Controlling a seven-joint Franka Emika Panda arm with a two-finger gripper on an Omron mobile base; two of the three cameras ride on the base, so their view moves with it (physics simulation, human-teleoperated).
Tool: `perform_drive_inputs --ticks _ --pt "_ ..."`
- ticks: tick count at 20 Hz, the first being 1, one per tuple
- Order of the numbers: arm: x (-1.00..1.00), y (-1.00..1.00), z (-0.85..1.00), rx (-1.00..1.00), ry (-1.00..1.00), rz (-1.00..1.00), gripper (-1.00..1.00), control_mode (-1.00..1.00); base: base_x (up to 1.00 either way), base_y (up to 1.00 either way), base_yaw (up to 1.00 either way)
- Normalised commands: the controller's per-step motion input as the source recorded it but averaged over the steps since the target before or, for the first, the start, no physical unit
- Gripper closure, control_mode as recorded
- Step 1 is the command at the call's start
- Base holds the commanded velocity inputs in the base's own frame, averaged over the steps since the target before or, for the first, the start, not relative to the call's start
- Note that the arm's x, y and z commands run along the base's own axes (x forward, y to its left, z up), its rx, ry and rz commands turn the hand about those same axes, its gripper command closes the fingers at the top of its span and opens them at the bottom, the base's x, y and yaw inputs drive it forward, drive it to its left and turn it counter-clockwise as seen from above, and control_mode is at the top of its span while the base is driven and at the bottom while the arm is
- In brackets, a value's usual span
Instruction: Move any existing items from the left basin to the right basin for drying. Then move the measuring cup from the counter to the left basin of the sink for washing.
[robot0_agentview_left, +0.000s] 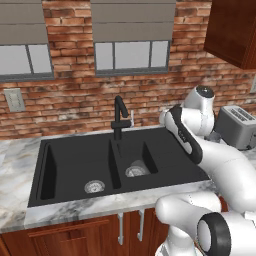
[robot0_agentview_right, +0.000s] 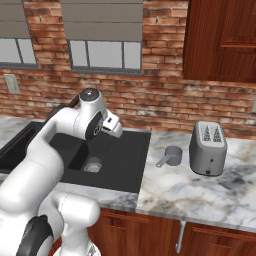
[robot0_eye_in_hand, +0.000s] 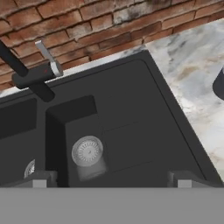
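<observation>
No legible text or labels

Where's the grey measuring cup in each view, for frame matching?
Left base view: the small grey metal measuring cup is partly visible behind the arm, just left of the silver toaster.
Right base view: the cup stands on the marble counter, between the black sink and the silver toaster, handle toward the sink.
Hand view: a dark rounded shape cut by the right edge is probably the cup.
Shared landmark: the black faucet.
</observation>
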Motion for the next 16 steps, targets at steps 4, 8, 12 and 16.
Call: perform_drive_inputs --ticks 4,8,12,16 --pt "-0.03 -0.43 0.03 0.0 0.0 -0.06 -1.0 -1.0 0.0 0.0 0.0" --pt "-0.08 -0.4 0.0 0.0 0.0 -0.07 -1.0 -1.0 0.0 0.0 0.0" --pt "-0.16 -0.39 0.0 0.0 0.0 -0.07 -1.0 -1.0 0.0 0.0 0.0" --pt "-0.18 -0.33 0.0 0.0 0.0 -0.08 -1.0 -1.0 0.0 0.0 0.0"
